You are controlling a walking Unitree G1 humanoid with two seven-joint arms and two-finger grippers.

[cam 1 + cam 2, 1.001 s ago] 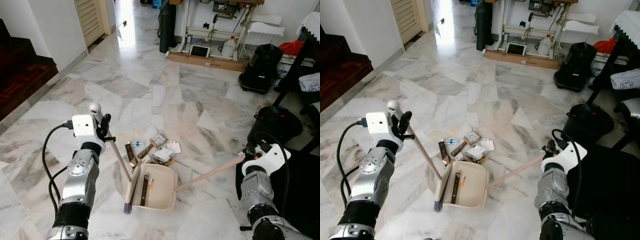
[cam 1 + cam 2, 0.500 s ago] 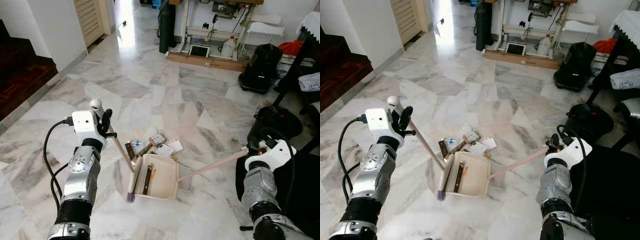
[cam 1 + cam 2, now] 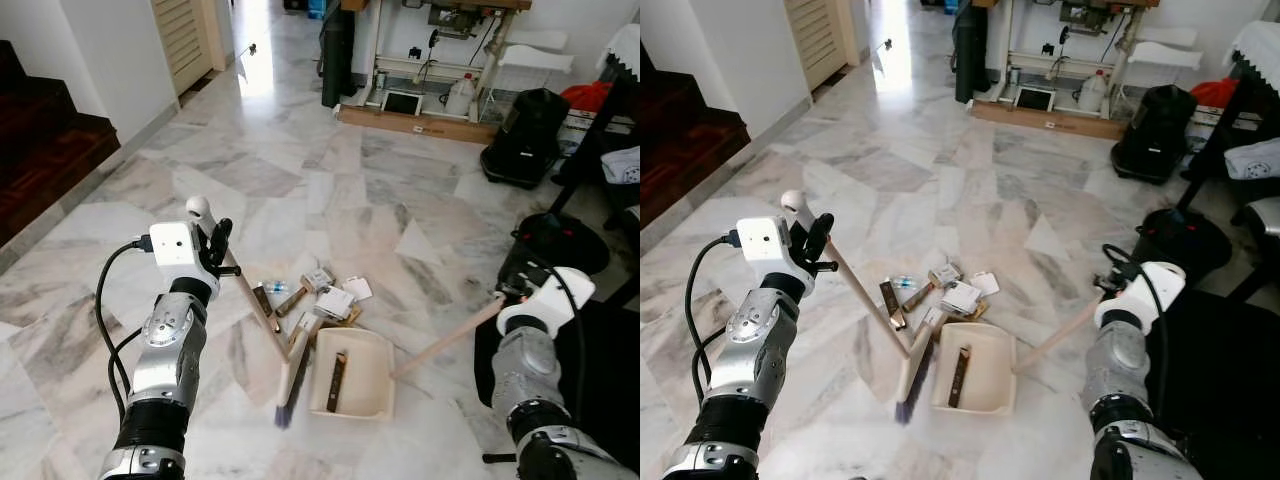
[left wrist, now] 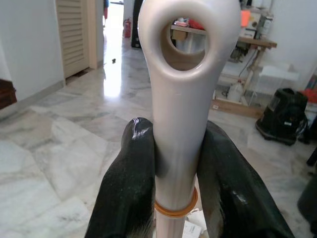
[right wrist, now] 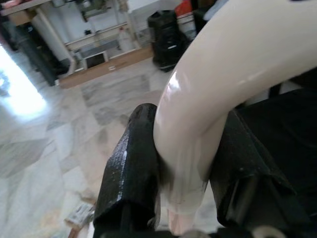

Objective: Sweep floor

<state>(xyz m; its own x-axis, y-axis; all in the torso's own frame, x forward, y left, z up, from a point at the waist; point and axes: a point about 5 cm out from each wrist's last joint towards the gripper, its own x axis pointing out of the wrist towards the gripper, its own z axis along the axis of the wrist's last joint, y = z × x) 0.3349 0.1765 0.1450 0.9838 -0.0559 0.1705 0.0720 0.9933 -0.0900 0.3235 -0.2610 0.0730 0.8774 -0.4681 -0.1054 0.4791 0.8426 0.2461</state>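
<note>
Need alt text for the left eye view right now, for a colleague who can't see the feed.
The left tool holds a broom with its head beside a cream dustpan, whose long handle the right tool holds. Scattered litter lies just beyond the pan on the marble floor.

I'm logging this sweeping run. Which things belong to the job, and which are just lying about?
Job:
broom in left claw
dustpan, handle in right claw
litter on floor
stick in dustpan

Lying about:
black vacuum
jug
tablet
stairs

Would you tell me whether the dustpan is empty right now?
No, a dark brown stick-like piece of litter lies inside the dustpan.
</note>
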